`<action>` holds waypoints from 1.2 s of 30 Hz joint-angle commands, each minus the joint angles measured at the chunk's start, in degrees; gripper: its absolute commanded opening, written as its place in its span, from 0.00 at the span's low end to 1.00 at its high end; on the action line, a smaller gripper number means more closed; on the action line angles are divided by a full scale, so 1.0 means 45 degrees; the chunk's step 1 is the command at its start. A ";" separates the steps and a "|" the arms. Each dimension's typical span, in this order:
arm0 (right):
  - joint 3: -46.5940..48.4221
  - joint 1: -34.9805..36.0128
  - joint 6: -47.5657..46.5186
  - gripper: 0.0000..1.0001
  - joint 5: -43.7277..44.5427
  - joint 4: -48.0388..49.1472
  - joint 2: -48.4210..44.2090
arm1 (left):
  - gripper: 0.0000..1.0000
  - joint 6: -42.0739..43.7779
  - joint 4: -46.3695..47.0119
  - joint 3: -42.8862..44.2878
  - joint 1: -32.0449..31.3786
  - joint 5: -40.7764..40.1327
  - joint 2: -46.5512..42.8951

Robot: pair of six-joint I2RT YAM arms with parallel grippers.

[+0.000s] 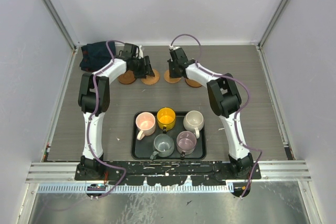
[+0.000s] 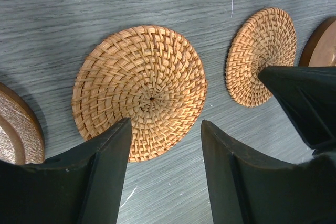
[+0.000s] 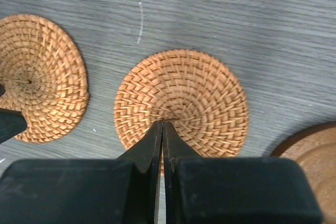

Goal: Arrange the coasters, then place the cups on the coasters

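Observation:
Several coasters lie in a row at the far side of the table. From left to right they are a wood-like one (image 1: 125,78), a woven one (image 1: 151,80), another woven one (image 1: 170,76) and a brown one (image 1: 193,83). My left gripper (image 2: 165,129) is open just above the near edge of the left woven coaster (image 2: 139,90), holding nothing. My right gripper (image 3: 163,124) is shut, its tips over the middle of the right woven coaster (image 3: 181,100). Pink (image 1: 145,123), yellow (image 1: 166,117), cream (image 1: 193,120), grey-teal (image 1: 163,144) and mauve (image 1: 186,141) cups stand in the black tray (image 1: 202,150).
A dark blue cloth (image 1: 97,55) lies at the far left corner behind the left arm. The two grippers work close together, and the right one's black finger (image 2: 304,98) shows in the left wrist view. White walls surround the table.

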 commanded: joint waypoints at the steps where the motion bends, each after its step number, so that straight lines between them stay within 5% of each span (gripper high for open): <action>1: 0.0384 0.0305 0.0053 0.07 -0.0259 -0.0135 0.0311 | 0.59 0.0009 -0.0564 -0.0167 0.0062 -0.0135 -0.0310; 25: 0.0315 0.0305 -0.1214 0.07 0.1392 0.0591 -0.2509 | 0.64 -0.0208 -0.0657 0.1646 0.0065 0.0437 -0.1890; 32: -0.1281 0.0242 -0.1124 0.09 0.2749 0.0786 -0.4530 | 0.64 -0.0384 0.0084 0.0041 0.0082 0.0709 -0.3514; 36: -0.3029 0.0035 -0.0809 0.19 0.3710 0.0622 -0.5723 | 0.64 -0.0565 0.0902 -0.1871 0.0075 0.1135 -0.4714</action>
